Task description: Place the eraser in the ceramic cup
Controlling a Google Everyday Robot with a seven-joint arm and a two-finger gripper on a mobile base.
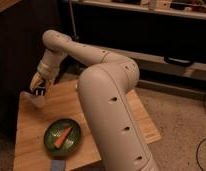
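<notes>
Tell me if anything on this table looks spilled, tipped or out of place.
Nothing stands out. The gripper hangs shut well above the table, and the white cup stands upright near the table's far left corner. The green plate lies flat with an orange piece on it.
</notes>
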